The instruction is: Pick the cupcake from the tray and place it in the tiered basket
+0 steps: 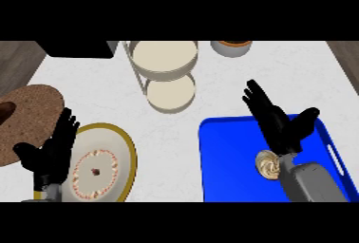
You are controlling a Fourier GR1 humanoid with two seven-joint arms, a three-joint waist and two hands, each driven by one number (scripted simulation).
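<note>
While above the glossy blue rectangular tray [224,156], right hand [280,126] fingers spread straight, beside the tray's small cream-frosted cupcake [267,164]; left hand [52,152] open, well left of tray.

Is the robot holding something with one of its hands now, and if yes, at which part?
Nothing is held. The right hand is open above the blue rectangular tray, the small cream-topped cupcake beside its wrist. The left hand is open too.

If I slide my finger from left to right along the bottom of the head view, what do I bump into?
Left hand → gold-rimmed plate → blue tray → cupcake → right hand
</note>
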